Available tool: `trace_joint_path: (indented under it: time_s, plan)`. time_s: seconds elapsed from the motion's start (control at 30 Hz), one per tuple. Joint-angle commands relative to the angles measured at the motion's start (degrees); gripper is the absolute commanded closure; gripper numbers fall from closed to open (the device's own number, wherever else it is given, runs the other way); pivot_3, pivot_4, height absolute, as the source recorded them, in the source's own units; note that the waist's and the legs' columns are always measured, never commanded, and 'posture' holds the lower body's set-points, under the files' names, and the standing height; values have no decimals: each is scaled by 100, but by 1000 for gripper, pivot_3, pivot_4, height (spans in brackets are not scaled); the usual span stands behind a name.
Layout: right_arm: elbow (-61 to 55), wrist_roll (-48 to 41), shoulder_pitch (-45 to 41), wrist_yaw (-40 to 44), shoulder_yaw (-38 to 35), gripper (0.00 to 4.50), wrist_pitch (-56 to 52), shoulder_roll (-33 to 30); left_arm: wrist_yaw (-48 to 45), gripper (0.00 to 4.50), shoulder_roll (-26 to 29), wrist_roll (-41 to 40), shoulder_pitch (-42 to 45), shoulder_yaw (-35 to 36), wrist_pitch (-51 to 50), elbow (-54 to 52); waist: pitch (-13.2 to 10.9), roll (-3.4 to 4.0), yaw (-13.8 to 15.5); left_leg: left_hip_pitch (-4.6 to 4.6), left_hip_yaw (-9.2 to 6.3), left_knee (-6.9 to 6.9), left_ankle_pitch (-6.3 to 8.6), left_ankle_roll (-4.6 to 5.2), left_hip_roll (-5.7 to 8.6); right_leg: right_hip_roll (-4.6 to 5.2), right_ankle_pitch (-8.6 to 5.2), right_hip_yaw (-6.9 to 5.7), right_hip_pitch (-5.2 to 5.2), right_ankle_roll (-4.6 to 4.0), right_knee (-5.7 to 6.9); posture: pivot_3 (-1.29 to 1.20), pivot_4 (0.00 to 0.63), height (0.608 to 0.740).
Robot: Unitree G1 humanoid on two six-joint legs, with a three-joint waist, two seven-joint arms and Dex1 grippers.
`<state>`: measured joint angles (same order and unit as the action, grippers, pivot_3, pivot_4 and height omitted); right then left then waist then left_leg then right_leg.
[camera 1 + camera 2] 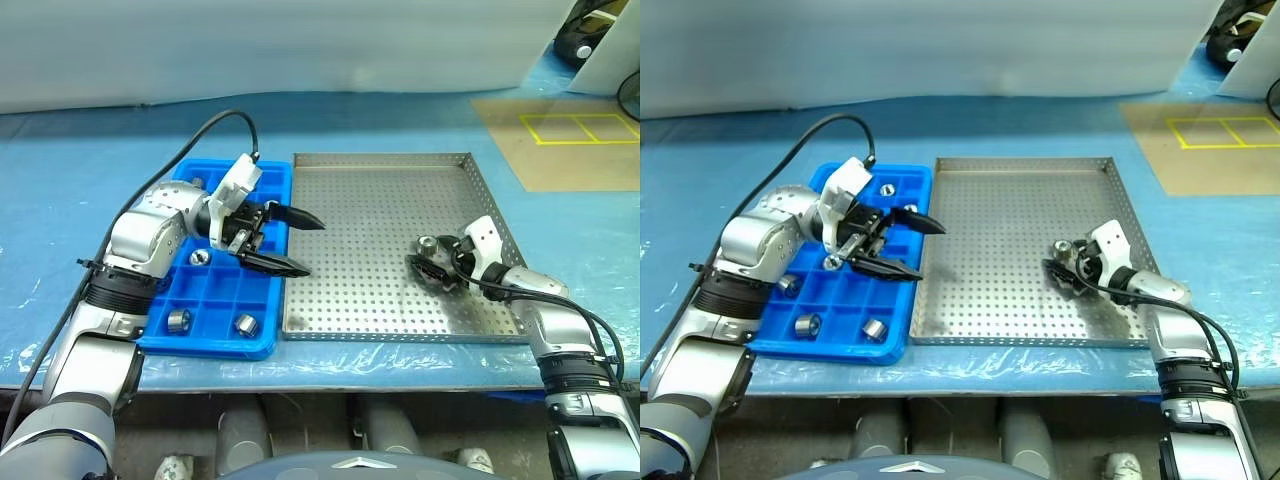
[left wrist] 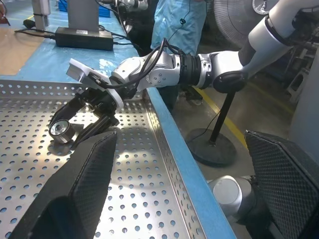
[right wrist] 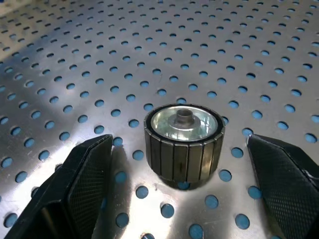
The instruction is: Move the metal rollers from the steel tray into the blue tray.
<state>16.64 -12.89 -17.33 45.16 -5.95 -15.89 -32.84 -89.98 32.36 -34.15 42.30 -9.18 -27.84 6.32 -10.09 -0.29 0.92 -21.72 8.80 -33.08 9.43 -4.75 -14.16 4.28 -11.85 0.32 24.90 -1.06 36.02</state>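
One metal roller stands on end on the steel tray, toward the tray's 3 o'clock side, its hollow hub facing up and its ribbed side wall facing the right gripper. That gripper's two black fingers stand apart, one on either side of the roller and not touching it. It looks solid and heavy for its bulk, rigid, and in no danger of damage from a firm squeeze. The grooved wall should give the pads some bite, but bare metal on perforated sheet can skate or tip if only one finger reaches it first. The best hold is probably across the side wall at mid-height, both pads meeting it together, rather than on the polished top face. The blue tray lies touching the steel tray's 9 o'clock edge, and several rollers already sit in separate compartments. The left gripper hangs over the blue tray's 3 o'clock rim, jaws spread wide and holding nothing, pointing toward the steel tray.
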Motion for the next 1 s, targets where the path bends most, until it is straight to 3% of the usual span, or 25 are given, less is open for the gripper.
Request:
trace_joint_path:
  time_s: [0.03, 0.07, 0.1, 0.3, 0.57, 0.8, 1.0]
  plan:
    - [97, 45, -55, -106, -36, 915, 143, 31, 22, 155, 118, -52, -3, 209, -14, -154, 1, 1, 0, 2, 0, 1, 1, 1, 0, 0, 0, 0, -5, 0, -5, -242, 150, 740]
    - [93, 68, -59, -125, -4, 1221, 170, 40, 23, 155, 141, -50, -2, 223, -16, -150, 1, 1, 0, 3, 0, 4, 2, 4, 0, 0, 1, 0, -9, 0, -10, -242, 150, 740]
    - [92, 86, -63, -137, 18, 1221, 190, 46, 25, 155, 156, -52, -1, 229, -16, -148, 1, 1, -1, 3, 0, 5, 3, 5, 0, 0, 1, 0, -10, 1, -14, -242, 150, 740]
    - [-16, 203, -139, -82, 234, 2789, 337, 105, 115, 155, 435, -90, -39, 459, -109, -181, 1, 1, -8, 2, 0, 12, 9, 14, -1, -2, 1, 0, -12, 1, -30, -213, 150, 740]
    - [34, 280, -770, 192, 650, 2825, 421, 325, 543, 155, 964, -275, -469, 1104, -401, -611, 0, 3, 0, 2, 1, 14, 9, 13, -3, -1, 1, -6, -11, 1, -29, -134, 150, 740]
    - [-429, -206, -2045, 1562, 1400, 2825, 112, 941, 998, 155, 1659, -664, -1520, 1934, -878, -1558, -2, 6, 42, -10, -1, 41, 7, 10, -32, -9, -1, -20, 16, -2, -27, 32, 150, 740]
    - [2, -175, -2832, 2471, 2123, 2825, 262, 1696, 1418, 155, 2056, -1066, -2462, 2664, -1229, -2407, -2, 6, 310, -20, -6, 65, 2, 2, -43, -10, -11, -31, 23, -20, -31, 188, 150, 740]
